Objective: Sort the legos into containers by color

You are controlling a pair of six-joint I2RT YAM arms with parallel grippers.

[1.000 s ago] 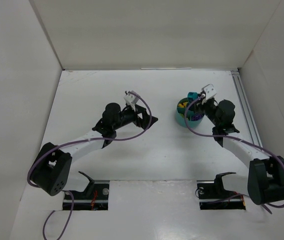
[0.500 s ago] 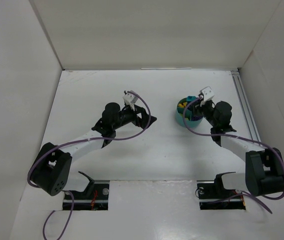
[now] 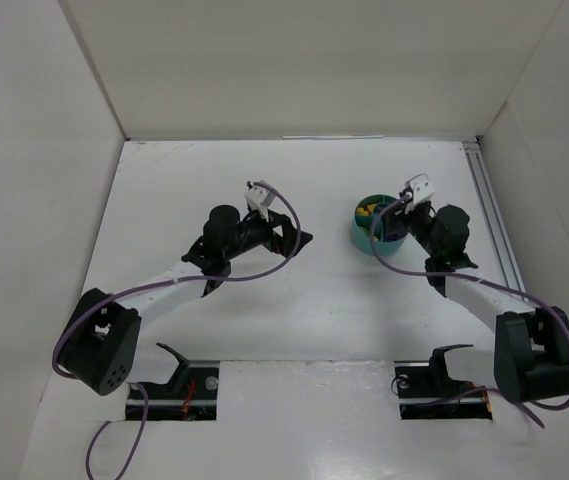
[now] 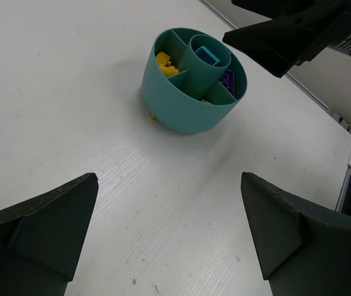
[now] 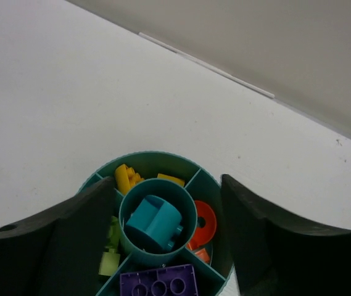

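The round teal bowl (image 3: 367,236) stands right of the table's middle. In the right wrist view its centre cup (image 5: 156,157) holds a teal brick (image 5: 155,223). The outer compartments hold yellow bricks (image 5: 126,177), orange-red pieces (image 5: 201,225), a purple brick (image 5: 158,285) and a yellow-green brick (image 5: 110,256). My right gripper (image 5: 166,185) hangs open just above the bowl, its fingers either side of the centre cup, gripping nothing. My left gripper (image 4: 168,179) is open and empty over bare table, left of the bowl (image 4: 181,111). A tiny yellow bit (image 4: 152,115) shows at the bowl's foot.
White walls enclose the table on the left, back and right. A metal rail (image 3: 489,215) runs along the right edge behind the right arm. The right gripper's dark fingers (image 4: 286,37) reach over the bowl's far side in the left wrist view.
The right gripper's jaws have spread wider over the bowl, and the teal brick seen at its fingers a second ago now lies in the centre cup. The left arm has barely shifted.
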